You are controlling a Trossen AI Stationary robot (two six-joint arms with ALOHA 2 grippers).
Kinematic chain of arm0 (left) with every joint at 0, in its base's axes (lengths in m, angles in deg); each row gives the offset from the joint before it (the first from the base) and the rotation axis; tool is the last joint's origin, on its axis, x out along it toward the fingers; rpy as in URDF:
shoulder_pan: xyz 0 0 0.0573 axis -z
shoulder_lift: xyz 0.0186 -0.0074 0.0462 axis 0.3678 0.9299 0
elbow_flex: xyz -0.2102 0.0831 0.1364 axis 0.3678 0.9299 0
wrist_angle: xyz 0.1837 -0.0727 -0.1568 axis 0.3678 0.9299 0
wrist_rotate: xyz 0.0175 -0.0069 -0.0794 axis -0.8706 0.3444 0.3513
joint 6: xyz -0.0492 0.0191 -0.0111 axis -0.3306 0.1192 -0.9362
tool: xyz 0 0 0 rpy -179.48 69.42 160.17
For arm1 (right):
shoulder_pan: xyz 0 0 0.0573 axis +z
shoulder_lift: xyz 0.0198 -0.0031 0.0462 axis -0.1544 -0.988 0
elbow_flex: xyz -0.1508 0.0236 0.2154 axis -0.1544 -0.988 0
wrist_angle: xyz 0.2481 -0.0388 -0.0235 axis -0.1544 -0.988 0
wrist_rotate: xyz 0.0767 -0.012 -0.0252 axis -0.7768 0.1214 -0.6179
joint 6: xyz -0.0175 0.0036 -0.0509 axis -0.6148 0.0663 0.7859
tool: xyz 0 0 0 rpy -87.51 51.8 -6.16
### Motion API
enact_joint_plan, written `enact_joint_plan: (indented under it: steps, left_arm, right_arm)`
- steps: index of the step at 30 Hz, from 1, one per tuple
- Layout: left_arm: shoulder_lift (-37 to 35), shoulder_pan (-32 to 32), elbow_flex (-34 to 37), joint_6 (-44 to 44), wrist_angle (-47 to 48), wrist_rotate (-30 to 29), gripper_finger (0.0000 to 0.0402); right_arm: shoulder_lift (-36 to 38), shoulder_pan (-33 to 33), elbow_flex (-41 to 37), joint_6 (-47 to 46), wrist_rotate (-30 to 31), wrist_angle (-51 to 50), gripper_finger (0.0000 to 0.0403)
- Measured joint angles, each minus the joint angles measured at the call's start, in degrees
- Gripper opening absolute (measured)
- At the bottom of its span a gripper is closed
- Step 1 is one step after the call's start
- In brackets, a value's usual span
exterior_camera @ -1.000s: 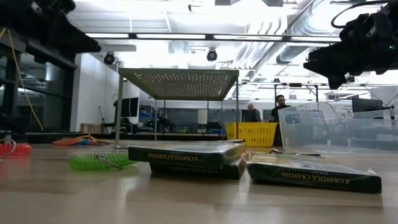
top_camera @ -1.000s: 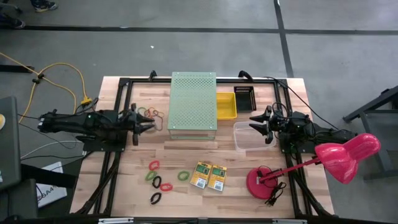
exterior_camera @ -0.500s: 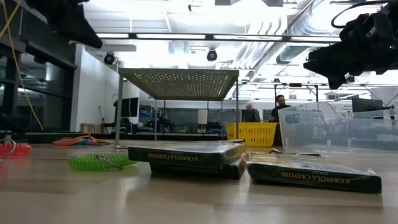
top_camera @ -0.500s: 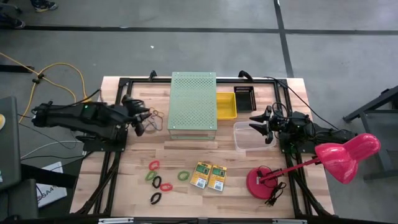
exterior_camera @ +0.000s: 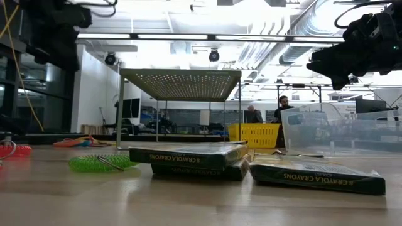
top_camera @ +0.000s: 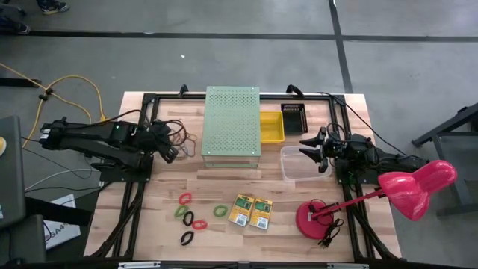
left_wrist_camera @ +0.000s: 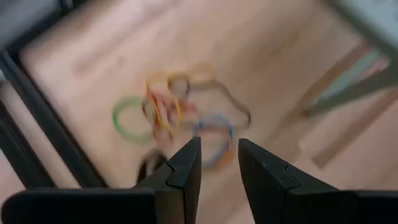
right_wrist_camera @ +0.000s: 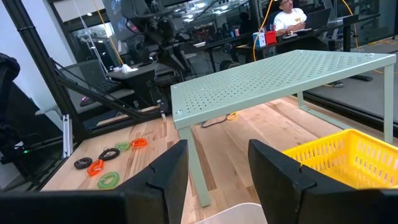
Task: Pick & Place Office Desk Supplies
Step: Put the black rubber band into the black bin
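Little looks done: band loops (top_camera: 190,217) and crayon boxes (top_camera: 250,212) lie at the bench's (top_camera: 246,246) six o'clock, both grippers' fingers spread, empty.

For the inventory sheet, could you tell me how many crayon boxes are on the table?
3. The left crayon box and the right crayon box lie flat, side by side, near the table's front edge. A third is hidden under the left one.

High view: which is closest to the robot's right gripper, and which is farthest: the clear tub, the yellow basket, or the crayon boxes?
From the right gripper:
1. Clear tub, right beside it, just toward the table's front.
2. Yellow basket, toward the back, next to the green shelf.
3. Crayon boxes, near the front edge.
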Motion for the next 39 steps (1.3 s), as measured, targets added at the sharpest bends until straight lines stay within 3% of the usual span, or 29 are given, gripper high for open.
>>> enact_joint_plan:
  steps: [3, 9, 19, 27, 32, 39]
  left_arm:
    - [1.8, -0.1, 0.0, -1.6, 1.6, 3.3, 0.0101]
    - [8.3, -0.5, 0.2, -7.4, 6.3, 4.2, 0.0101]
    - [17.3, -4.2, 0.4, -2.0, 5.9, 6.3, 0.0101]
    - [11.0, -8.2, 6.0, 2.6, -0.4, 7.9, 0.0101]
    - [6.8, -13.7, 11.4, 10.1, -4.9, 13.4, 0.0101]
    - [7.0, -20.8, 12.9, 15.5, -5.6, 19.2, 0.0101]
  right_arm:
    - [0.0, 0.0, 0.0, 0.0, 0.0, 0.0, 0.0155]
    - [0.0, 0.0, 0.0, 0.0, 0.0, 0.0, 0.0155]
    - [0.0, 0.0, 0.0, 0.0, 0.0, 0.0, 0.0155]
    - [0.0, 0.0, 0.0, 0.0, 0.0, 0.0, 0.0155]
    - [0.0, 0.0, 0.0, 0.0, 0.0, 0.0, 0.0155]
    - [0.0, 0.0, 0.0, 0.0, 0.0, 0.0, 0.0155]
